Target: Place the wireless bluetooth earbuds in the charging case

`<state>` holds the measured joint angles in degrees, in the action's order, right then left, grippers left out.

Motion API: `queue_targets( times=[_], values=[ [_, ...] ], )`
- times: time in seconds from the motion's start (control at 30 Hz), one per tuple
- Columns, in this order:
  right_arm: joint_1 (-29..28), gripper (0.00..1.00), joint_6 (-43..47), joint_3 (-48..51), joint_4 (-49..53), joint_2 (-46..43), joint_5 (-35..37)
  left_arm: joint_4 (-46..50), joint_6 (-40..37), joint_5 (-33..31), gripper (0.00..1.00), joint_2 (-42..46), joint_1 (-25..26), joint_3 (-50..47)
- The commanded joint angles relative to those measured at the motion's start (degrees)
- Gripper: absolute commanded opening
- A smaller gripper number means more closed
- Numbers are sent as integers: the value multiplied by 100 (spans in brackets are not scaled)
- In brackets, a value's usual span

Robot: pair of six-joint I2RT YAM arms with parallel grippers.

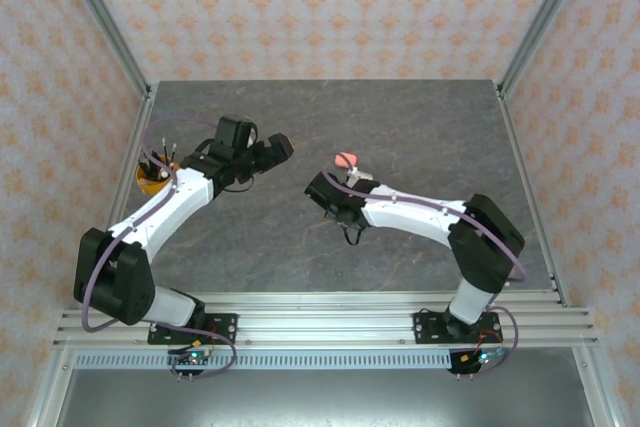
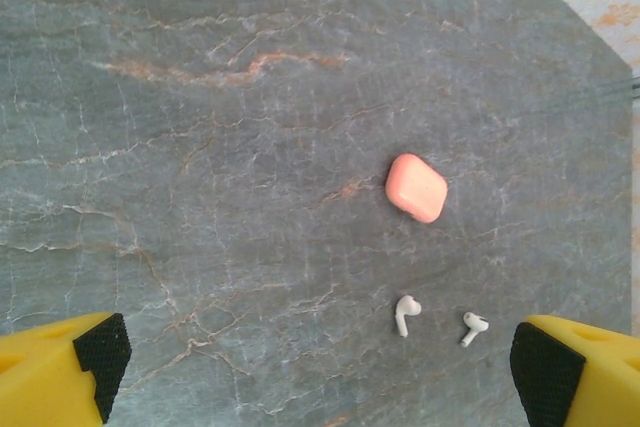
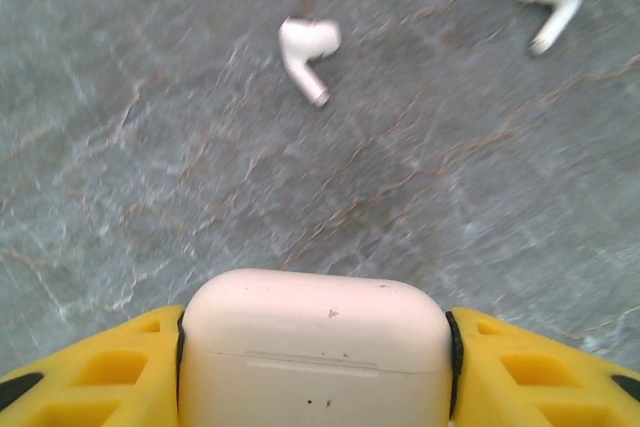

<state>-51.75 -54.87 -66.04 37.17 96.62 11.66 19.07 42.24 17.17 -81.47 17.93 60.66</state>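
**Two white earbuds loose on the worktop, a case held in the right pincer**

The left pincer (image 2: 320,355) hangs spread wide above the grey worktop (image 2: 200,197), holding nothing. Ahead of it, toward its right fingertip, two earbuds lie flat and apart. The left earbud (image 2: 406,314) has its stem running toward the view's bottom edge, and the right earbud (image 2: 474,328) has its stem slanting down-left. Beyond them rests a closed pink case (image 2: 416,187). The right pincer (image 3: 315,367) pinches a closed cream case (image 3: 315,322) by its two sides.

Bright even light, faint shadows, right wrist view blurred — white earbuds (image 3: 308,47) soft-edged
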Motion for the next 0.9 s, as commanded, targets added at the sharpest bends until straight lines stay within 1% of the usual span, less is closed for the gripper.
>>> queue_targets(
  times=[0.0,0.2,0.37,0.63,0.87],
  values=[
    [257,54,-62,185,-57,-272,201,-558,217,9,100,-138,52,-289],
    [719,54,12,294,-261,-405,-51,-1407,548,348,100,-316,166,-877],
    [975,54,20,238,-473,-329,-332,-2452,907,572,100,-343,286,-1549],
    [1179,54,-47,-181,-586,-11,-652,-3778,1247,578,100,-233,536,-2347],
    [1246,54,-178,-707,-658,433,-1018,-5034,1264,484,100,-263,853,-2933]
  ],
)
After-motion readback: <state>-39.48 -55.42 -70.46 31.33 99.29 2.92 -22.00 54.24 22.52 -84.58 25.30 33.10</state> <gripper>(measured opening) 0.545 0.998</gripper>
